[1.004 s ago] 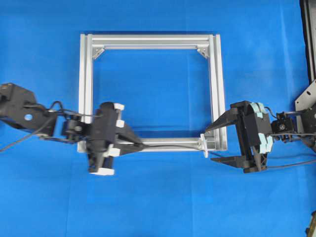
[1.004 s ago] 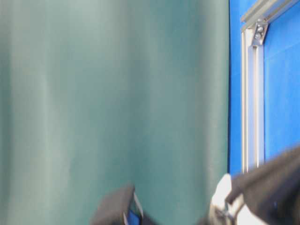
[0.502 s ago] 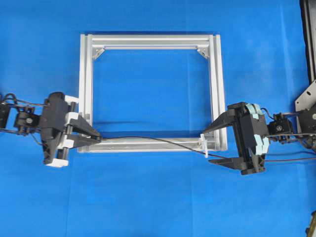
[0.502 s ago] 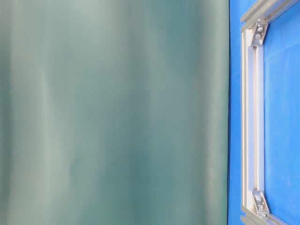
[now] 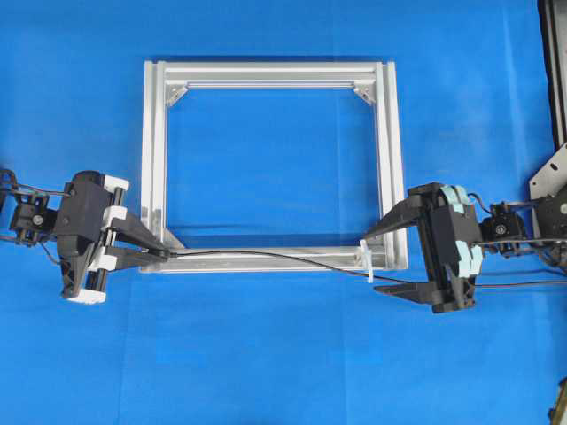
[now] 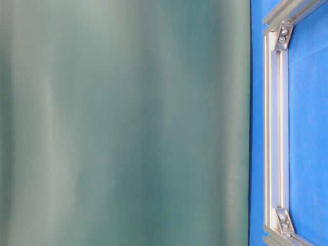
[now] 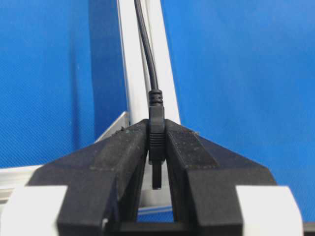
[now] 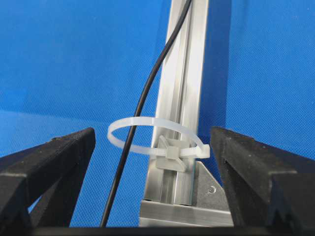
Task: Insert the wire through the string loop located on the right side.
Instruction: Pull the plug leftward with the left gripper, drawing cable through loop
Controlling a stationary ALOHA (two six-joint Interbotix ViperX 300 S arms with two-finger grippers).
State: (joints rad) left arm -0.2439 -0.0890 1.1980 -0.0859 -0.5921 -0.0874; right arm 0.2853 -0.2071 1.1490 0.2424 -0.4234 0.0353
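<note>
While the long thin black wire [image 5: 266, 256] lies along the near rail of the square aluminium frame [image 5: 152, 133], its small dark plug [image 7: 156, 142] sits pinched between the jaws of the left gripper [image 5: 162, 254], which are closed to a narrow gap on the plug body just off the frame's near-left corner. Holding at the plug rather than on the slack cable presumably gives a rigid handle for steering and tensioning the line. From there the wire runs rightward over the rail and, in the right wrist view, passes through the translucent white string loop [image 8: 155, 137], a cable-tie ring fastened at the frame's near-right corner, entering from above and leaving below toward the camera. The right gripper [image 5: 397, 257] hangs with jaws spread fully wide and nothing between them, one finger [image 8: 47, 162] on each side of the loop, touching neither loop nor wire; judged a ready position for taking the cable on the exit side. Blue worktop [image 5: 283, 354] under everything. Table-level view shows a blurred green surface, blue worktop and a frame rail with two corner brackets.
</note>
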